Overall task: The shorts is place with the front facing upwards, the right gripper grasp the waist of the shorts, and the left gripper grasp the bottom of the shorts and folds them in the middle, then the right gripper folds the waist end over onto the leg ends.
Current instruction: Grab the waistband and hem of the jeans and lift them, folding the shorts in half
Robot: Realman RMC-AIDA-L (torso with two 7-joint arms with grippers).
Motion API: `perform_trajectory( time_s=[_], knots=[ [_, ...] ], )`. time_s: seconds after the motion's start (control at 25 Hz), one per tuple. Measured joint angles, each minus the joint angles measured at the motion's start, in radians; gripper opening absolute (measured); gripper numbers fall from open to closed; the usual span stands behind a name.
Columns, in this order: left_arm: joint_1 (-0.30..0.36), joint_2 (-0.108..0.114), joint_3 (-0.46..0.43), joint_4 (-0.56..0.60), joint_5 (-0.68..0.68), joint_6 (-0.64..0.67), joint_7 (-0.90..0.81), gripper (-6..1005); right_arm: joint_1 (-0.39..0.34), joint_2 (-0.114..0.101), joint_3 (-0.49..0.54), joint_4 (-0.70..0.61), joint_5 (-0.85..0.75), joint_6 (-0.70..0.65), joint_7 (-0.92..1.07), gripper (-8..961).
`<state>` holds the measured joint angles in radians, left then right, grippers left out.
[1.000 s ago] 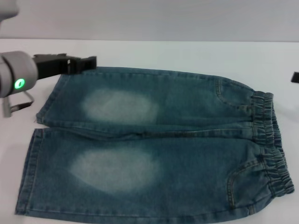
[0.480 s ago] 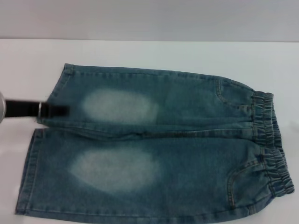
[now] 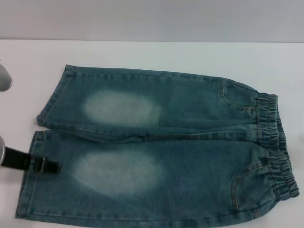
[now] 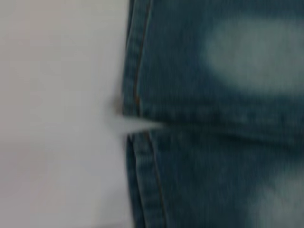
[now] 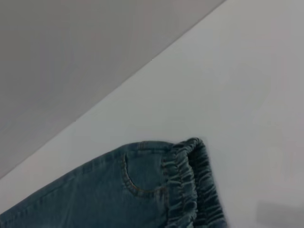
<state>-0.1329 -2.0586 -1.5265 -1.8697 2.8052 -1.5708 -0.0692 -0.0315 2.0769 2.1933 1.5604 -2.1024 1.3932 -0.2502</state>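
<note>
The blue-green denim shorts [image 3: 190, 142] lie flat, front up, on the white table. The legs point left and the gathered waist [image 3: 278, 142] is at the right. The bottom of the shorts [image 3: 28, 185] is the pair of straight hems at the left. My left gripper [image 3: 50, 166] shows as a black bar coming in from the left edge, its tip over the hem of the near leg. The left wrist view looks down on both hems [image 4: 135, 95] and the gap between the legs. The right wrist view shows the waist [image 5: 190, 185] and a pocket from above; the right gripper itself is out of view.
The white table [image 3: 156, 54] runs back to a grey wall [image 3: 152, 19]. A grey part of the left arm [image 3: 4, 78] sticks in at the left edge beside the far leg.
The left gripper has moved from the far leg's far corner along the hems toward me, and is now over the near leg's hem. The dark tip at the right edge is gone.
</note>
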Motion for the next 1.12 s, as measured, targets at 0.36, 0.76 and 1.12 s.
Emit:
perform_trajectory(
  time_s=[0.36,0.76,1.12],
  knots=[
    [0.0,0.0,0.052,-0.009,0.051,-0.132,-0.063,731,0.013,-0.001,0.001,-0.028,-0.001,-0.001,-0.014,787],
    [-0.02,-0.003,0.086,0.08,0.053,-0.132,-0.086,709,0.041,-0.005,0.009,-0.053,-0.001,0.0,-0.023,786],
    [-0.051,-0.003,0.092,0.127,0.053,-0.138,-0.093,691,0.057,-0.008,0.011,-0.069,-0.001,0.002,-0.03,786]
  ],
)
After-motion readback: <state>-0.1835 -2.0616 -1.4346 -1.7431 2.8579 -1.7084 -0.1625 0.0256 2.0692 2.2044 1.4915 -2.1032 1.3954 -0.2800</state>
